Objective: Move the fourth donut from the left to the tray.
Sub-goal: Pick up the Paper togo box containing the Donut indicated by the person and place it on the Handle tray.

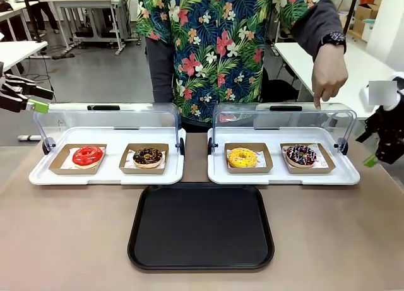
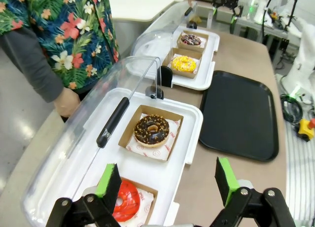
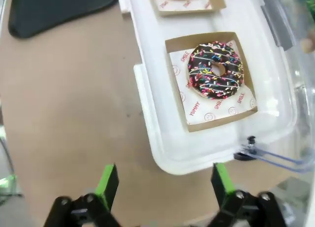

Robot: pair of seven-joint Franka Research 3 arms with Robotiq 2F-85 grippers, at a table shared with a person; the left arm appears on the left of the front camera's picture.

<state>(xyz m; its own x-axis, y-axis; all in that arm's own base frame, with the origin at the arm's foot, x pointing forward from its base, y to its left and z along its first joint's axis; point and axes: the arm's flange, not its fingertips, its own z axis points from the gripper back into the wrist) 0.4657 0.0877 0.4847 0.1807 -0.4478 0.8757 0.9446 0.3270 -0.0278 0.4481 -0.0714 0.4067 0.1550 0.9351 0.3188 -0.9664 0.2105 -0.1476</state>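
red donut point(image 1: 87, 156), crumb-topped chocolate donut point(image 1: 148, 156), yellow donut point(image 1: 242, 157)

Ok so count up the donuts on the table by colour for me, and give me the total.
red donut: 1
yellow donut: 1
chocolate donuts: 2, the crumb-topped donut and the sprinkled donut
Total: 4 donuts

A lab, with white worktables point(image 1: 353, 67) and cardboard boxes point(image 1: 365, 16).
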